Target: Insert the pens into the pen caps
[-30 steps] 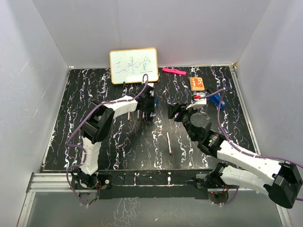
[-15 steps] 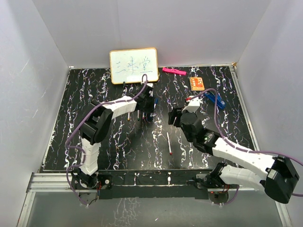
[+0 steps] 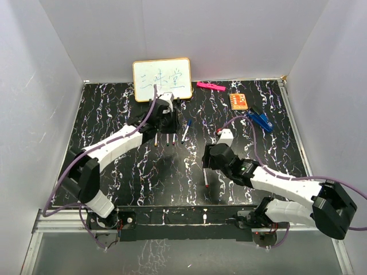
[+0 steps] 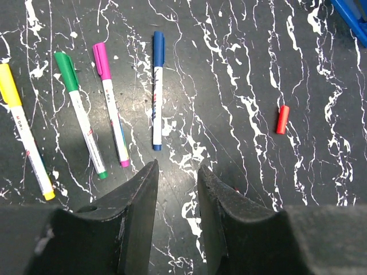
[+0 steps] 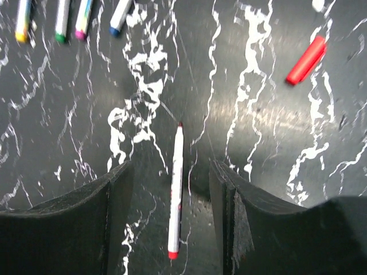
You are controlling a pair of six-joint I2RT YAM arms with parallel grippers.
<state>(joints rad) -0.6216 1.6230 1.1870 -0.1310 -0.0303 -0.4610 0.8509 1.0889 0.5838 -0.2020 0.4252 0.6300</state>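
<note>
We see the black table [image 3: 97, 109] walled in white on three sides, with broad bare stretches along its left edge and its near right. Our left gripper [image 4: 176, 169] hangs over the far middle, jaws a little apart and holding nothing. Just past its tips four capped pens [image 4: 112, 109] lie in a row, with yellow, green, pink and blue caps pointing away; the blue one [image 4: 157, 97] sits slightly apart from the rest. The red cap [image 4: 282, 119] lies alone to their right, with open table all round it. Our right gripper [image 5: 171, 169] hovers low over the red pen [image 5: 176, 189], which lies flat and uncapped near the table's middle. Its jaws are about half open and closing, one finger on each side of the pen, neither touching it as far as we can tell. Along the back edge stand a whiteboard [image 3: 162, 79], a flat pink object [image 3: 210, 86] and an orange card [image 3: 238, 101], and a blue object [image 3: 261, 119] lies nearer the right wall. All of these are well apart from the pens.
</note>
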